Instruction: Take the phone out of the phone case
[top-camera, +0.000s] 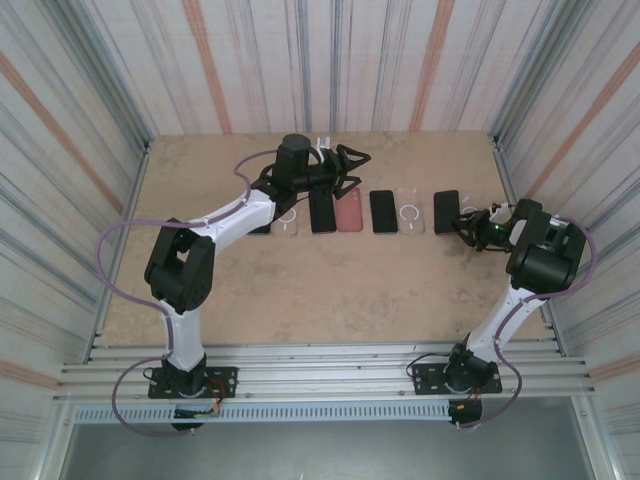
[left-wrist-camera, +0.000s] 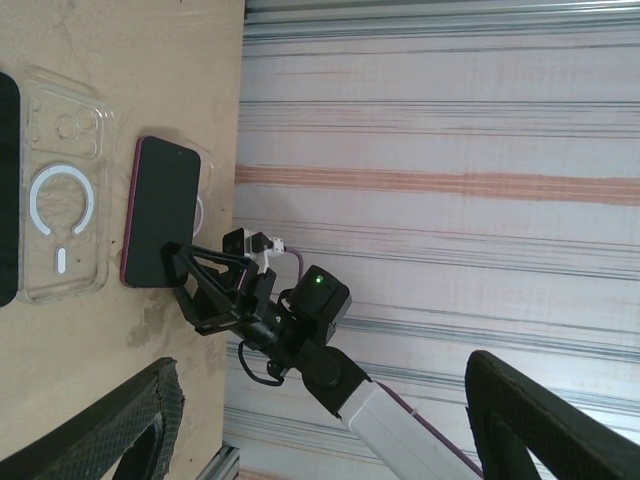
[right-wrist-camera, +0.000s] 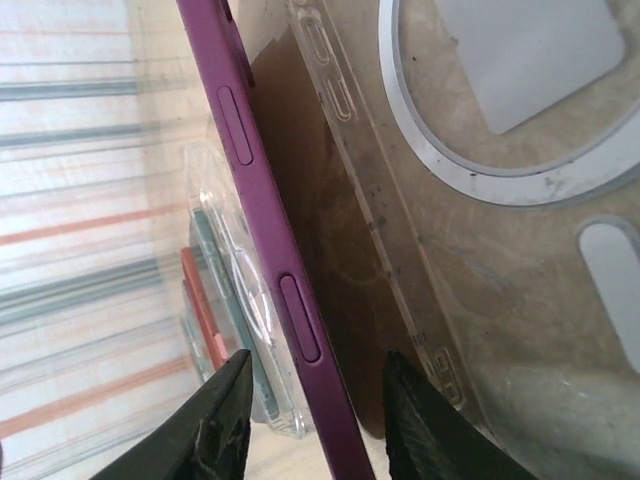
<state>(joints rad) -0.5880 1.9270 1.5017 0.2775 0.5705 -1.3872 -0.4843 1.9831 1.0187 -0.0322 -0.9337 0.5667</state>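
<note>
Black fingers (right-wrist-camera: 225, 430) of the right gripper (right-wrist-camera: 318, 390) stand parted, loosely straddling the side edge of the purple-rimmed, dark-screened phone (right-wrist-camera: 262, 215) without clamping it. The phone leans against its clear plastic case (right-wrist-camera: 470, 280) at the right end of the tan table (top-camera: 300, 290). Closing here might pinch the case lip too, dragging both along. The left gripper (top-camera: 348, 168) hangs spread wide, empty.

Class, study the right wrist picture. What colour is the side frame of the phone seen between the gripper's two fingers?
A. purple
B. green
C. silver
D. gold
A: the phone between the fingers of the right gripper shows a purple edge with two long side buttons, next to a clear case.
</note>
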